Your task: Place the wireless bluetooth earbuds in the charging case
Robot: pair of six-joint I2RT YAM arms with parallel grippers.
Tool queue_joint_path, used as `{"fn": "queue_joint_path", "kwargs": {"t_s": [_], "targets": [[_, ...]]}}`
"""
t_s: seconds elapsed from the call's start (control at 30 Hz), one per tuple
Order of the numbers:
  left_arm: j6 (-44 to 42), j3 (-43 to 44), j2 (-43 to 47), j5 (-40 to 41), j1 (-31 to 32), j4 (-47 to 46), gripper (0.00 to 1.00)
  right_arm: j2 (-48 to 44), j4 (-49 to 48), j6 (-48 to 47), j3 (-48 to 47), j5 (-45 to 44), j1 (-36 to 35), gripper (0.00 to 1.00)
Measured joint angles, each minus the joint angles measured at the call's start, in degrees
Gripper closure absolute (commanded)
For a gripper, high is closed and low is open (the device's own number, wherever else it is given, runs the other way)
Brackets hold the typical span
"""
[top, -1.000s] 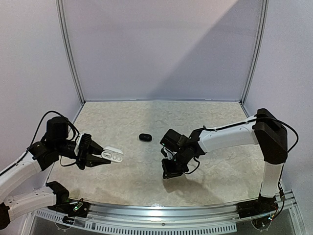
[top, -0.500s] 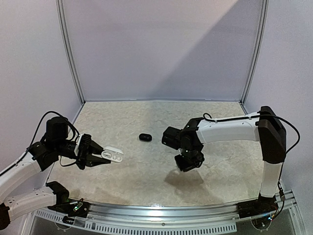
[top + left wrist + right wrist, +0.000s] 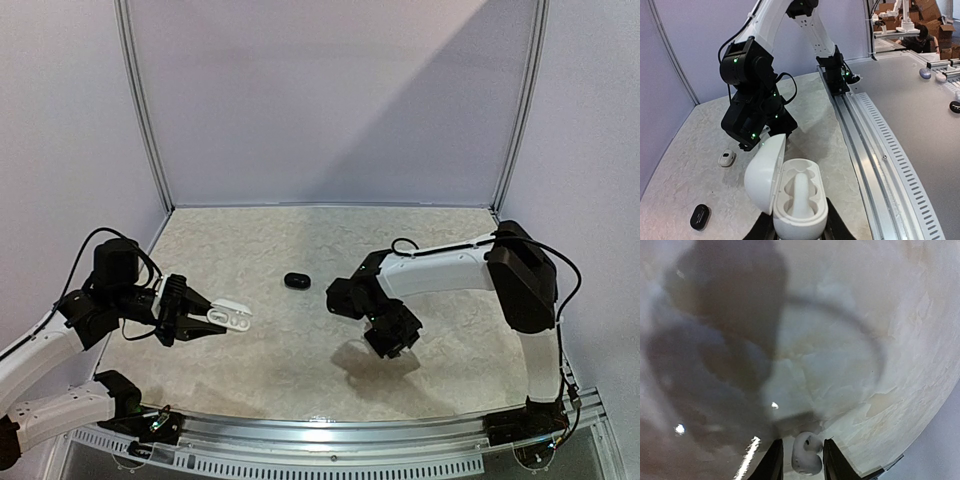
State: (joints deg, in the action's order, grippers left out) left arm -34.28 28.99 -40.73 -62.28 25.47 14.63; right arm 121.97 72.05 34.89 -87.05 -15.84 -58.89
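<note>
My left gripper is shut on the base of the white charging case. Its lid is swung open to the left and both wells are bare. My right gripper hovers low over the table right of centre, jaws slightly apart. A white earbud sits between them with a gap on its left side. The left wrist view shows something small and white on the table beside that gripper's tips; whether it is that same earbud or something else I cannot tell. A black earbud case lies mid-table.
A metal rail runs along the table's near edge, with the right arm's base bolted to it. Pale walls close the table's left, back and right sides. A neighbouring surface beyond the rail holds small cases.
My right gripper has swung right from the table's middle, and its jaws have parted slightly. The left arm and the open case have not moved.
</note>
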Motion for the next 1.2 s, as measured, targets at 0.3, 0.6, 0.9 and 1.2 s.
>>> {"fn": "queue_joint_path", "kwargs": {"t_s": [0.3, 0.6, 0.9, 1.2], "targets": [[-0.4, 0.0, 0.0, 0.3, 0.0, 0.7, 1.0, 1.3, 0.4, -0.5, -2.6, 1.9, -0.5, 0.7], [-1.1, 0.0, 0.0, 0.3, 0.0, 0.8, 1.0, 1.1, -0.9, -2.9, -4.0, 4.7, -0.6, 0.69], [-1.3, 0.0, 0.0, 0.8, 0.2, 1.2, 1.0, -19.3, -12.4, -26.2, 15.3, 4.7, 0.0, 0.64], [-2.1, 0.3, 0.2, 1.6, 0.3, 3.1, 1.0, -38.8, -22.3, -64.1, 33.7, 11.9, -2.6, 0.71]]}}
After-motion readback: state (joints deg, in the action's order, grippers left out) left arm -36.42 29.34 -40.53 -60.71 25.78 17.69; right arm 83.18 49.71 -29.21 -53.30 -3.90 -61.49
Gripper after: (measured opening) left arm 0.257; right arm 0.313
